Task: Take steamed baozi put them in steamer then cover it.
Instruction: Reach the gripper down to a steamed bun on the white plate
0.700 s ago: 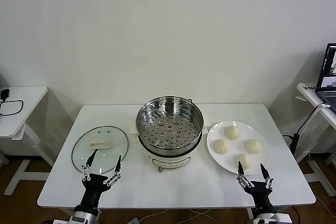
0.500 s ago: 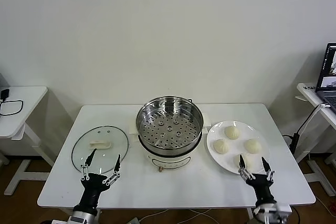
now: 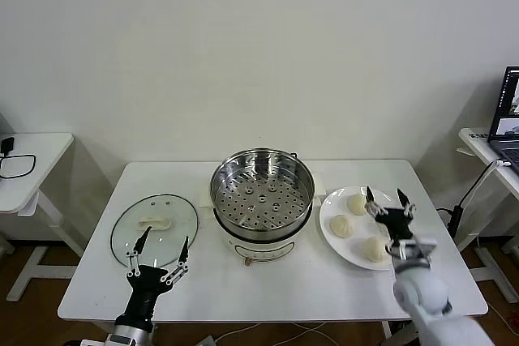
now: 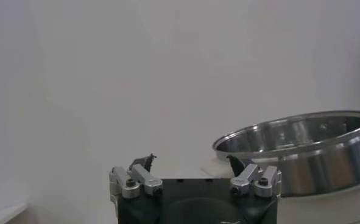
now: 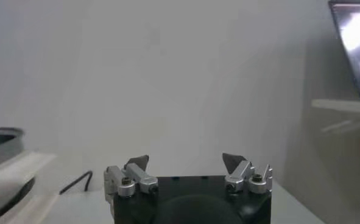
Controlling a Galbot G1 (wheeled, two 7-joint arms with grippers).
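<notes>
Right gripper (image 3: 384,198) risen, spread above plate (image 3: 332,232) of baozi (image 3: 341,226).

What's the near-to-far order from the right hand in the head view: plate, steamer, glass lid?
From the open right hand, above the plate:
1. White plate, directly beneath it, on the table's right side.
2. Steamer, at the centre, to the hand's left.
3. Glass lid, far left, by the open left hand.

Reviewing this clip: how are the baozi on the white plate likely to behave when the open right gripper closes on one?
Probably soft: each baozi looks like puffy dough, so hard pinching could dent it. Likely light for its size. The rounded shape may slip between the fingers of the right gripper, open above the plate. The left gripper waits open by the lid.
</notes>
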